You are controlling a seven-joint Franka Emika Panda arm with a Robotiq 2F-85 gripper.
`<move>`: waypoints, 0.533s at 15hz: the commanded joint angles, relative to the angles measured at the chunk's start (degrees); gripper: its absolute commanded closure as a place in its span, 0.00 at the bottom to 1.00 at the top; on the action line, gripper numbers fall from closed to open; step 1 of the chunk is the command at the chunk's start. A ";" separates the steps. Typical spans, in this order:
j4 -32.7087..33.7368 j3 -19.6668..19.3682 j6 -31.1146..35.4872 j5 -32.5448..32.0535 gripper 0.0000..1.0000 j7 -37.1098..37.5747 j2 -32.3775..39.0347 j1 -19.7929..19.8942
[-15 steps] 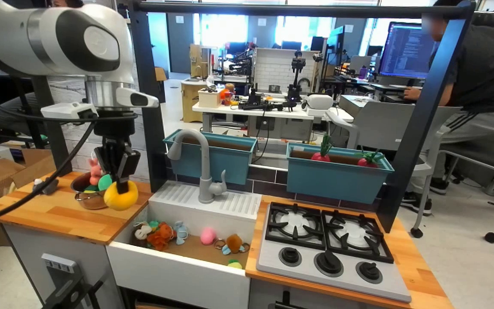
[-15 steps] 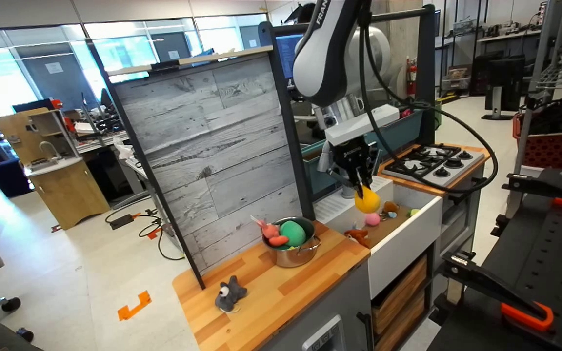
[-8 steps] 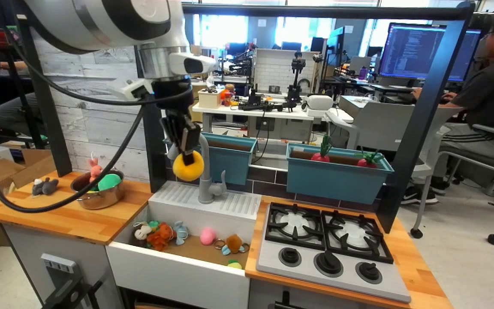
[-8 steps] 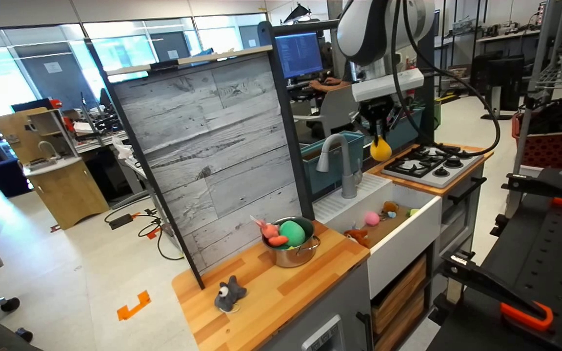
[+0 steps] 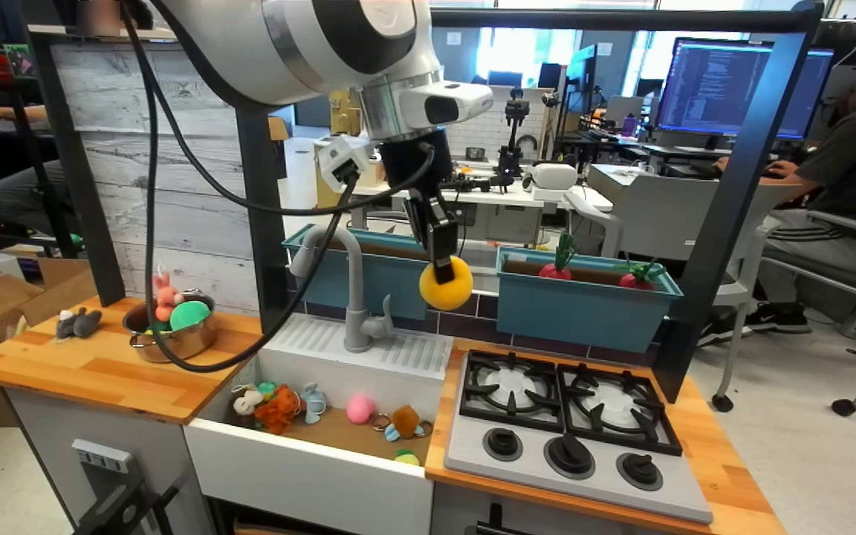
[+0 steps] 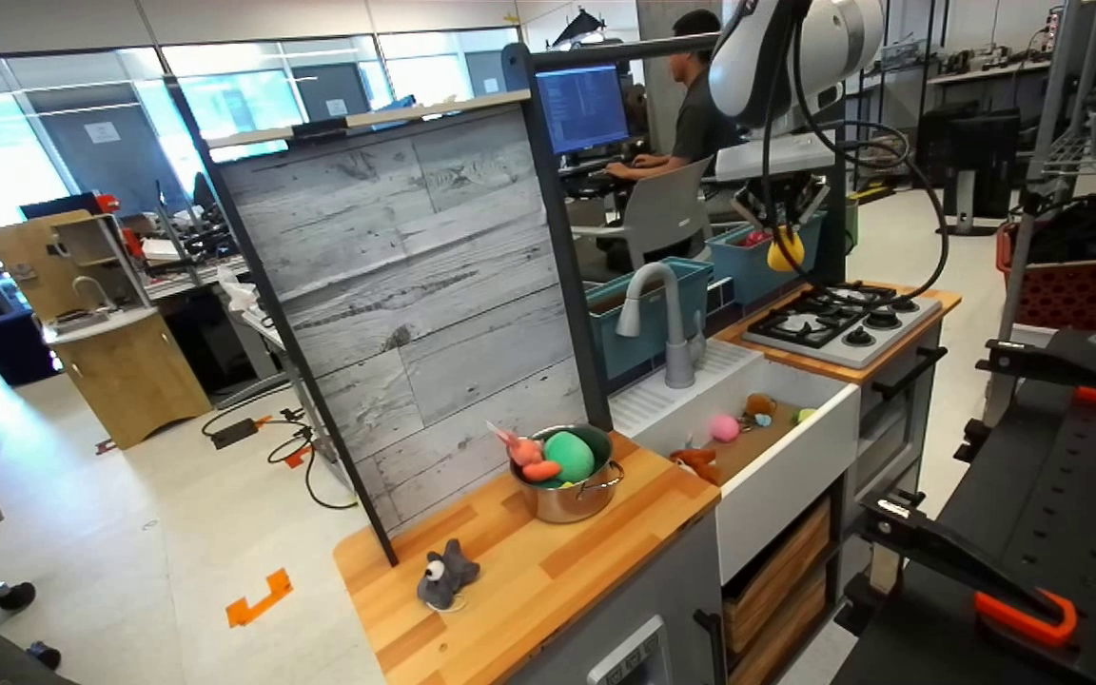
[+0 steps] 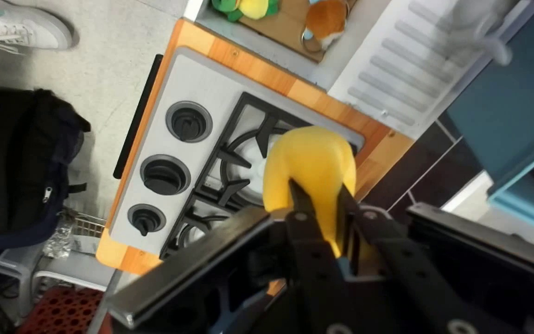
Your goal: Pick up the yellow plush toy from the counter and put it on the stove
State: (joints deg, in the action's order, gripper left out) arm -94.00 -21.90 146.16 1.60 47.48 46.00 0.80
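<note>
So, light brown wooden counter [image 5: 101, 371]: well left of your black two-fingered gripper [image 5: 443, 274] in an exterior view; picking looks done.
White sink basin [image 5: 309, 475]: crossed, now below-left of the gripper.
Rounded yellow plush toy [image 5: 450, 296]: you've swung it rightward, pinched mid-air by the gripper.
Grey-silver black-grated stove [image 5: 533, 463]: nearer now, below-right of the gripper; centring and lowering likely remain.

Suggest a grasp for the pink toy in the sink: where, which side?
Probably from above, once the gripper releases the yellow plush toy: pinch the pink toy across its middle. It looks rounded, and the walls of the sink likely block a low side approach.
</note>
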 commanded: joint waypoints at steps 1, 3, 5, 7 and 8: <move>11.26 -3.05 -1.43 -0.09 0.96 10.95 9.60 0.71; 15.91 -4.74 -4.13 -0.64 0.96 17.10 13.79 1.09; 20.04 -5.86 -6.94 -1.30 0.96 22.11 17.47 1.85; 24.14 -6.49 -10.26 -2.00 0.96 26.27 20.77 2.99; 26.06 -6.59 -11.92 -2.41 0.96 28.02 22.12 3.63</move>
State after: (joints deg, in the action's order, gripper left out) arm -76.57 -27.78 139.47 0.92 69.88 62.72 2.27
